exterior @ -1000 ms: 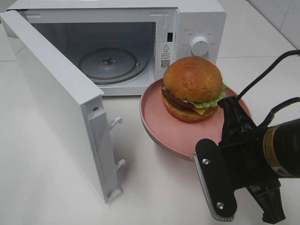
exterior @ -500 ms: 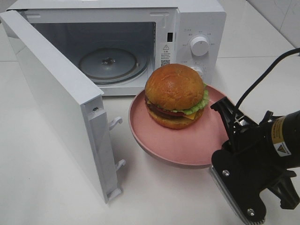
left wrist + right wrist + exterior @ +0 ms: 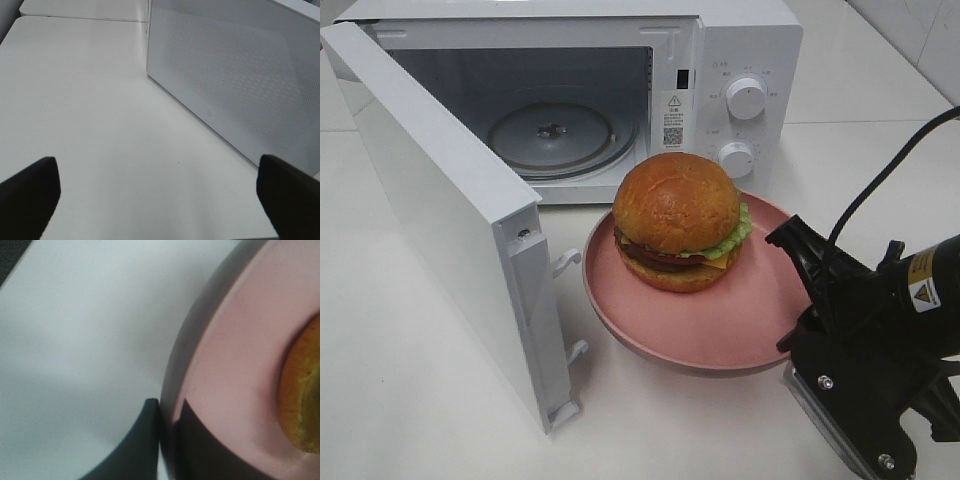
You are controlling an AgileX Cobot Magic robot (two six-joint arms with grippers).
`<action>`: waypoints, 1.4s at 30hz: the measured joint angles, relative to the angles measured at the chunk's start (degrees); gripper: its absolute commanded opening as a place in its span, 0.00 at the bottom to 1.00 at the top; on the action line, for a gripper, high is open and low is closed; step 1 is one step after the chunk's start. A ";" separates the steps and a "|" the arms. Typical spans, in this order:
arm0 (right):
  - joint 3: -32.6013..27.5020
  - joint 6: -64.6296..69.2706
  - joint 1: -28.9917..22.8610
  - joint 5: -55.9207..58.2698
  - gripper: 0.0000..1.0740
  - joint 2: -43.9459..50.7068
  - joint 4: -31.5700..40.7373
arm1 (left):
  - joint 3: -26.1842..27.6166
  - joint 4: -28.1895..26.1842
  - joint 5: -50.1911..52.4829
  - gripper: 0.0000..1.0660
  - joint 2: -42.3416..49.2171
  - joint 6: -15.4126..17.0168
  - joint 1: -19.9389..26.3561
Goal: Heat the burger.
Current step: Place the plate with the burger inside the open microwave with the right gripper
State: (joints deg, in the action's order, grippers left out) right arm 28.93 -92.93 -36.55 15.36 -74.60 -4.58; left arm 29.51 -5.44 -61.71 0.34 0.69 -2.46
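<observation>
Right gripper (image 3: pixel 792 250) nearest the camera, well in front of the microwave (image 3: pixel 740 40) on its control-panel side. Black jaws clenched on the rim of the pink plate (image 3: pixel 720 325); the right wrist view shows one finger under the rim and one over it, pinched tight.

Plate sits in front of the microwave, between the gripper and the open cavity. It appears raised off the white table (image 3: pixel 420 420), with a shadow below its near edge.

Burger (image 3: pixel 677 220) rests on the plate towards the side nearer the microwave, upright, outside the cavity and just before its front edge. Brown bun on top, then lettuce, cheese and a dark patty showing at the side.

Microwave door (image 3: pixel 430 200) swung wide, hinged on the side away from the control panel and jutting forward from the microwave. The plate is beside its latch edge, not touching.

Inside the microwave, glass turntable (image 3: pixel 552 135) lies bare.

Two white knobs (image 3: pixel 747 98) on the control panel, behind the burger.

Left gripper (image 3: pixel 160 190) out of the high view. Its fingers (image 3: pixel 30 192) are spread wide, nothing between them, well above the table and facing a dot-patterned white face of the microwave.
</observation>
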 measured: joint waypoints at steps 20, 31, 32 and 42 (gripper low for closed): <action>6.99 -0.06 -1.15 1.03 0.00 -6.19 0.29 | 0.00 0.00 0.00 0.94 0.00 0.00 0.00; 13.98 -1.95 -1.38 0.86 0.00 -11.92 2.98 | 0.00 0.00 0.00 0.94 0.00 0.00 0.00; 15.13 -2.75 -1.38 0.86 0.00 -12.89 3.50 | 0.00 0.00 0.00 0.94 0.00 0.00 0.00; 20.97 -3.09 -2.18 2.52 0.00 -18.51 4.18 | 0.00 0.00 0.00 0.94 0.00 0.00 0.00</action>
State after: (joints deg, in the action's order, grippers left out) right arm 49.90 -96.03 -38.73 17.88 -93.11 -0.40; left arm 29.51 -5.44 -61.71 0.34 0.69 -2.46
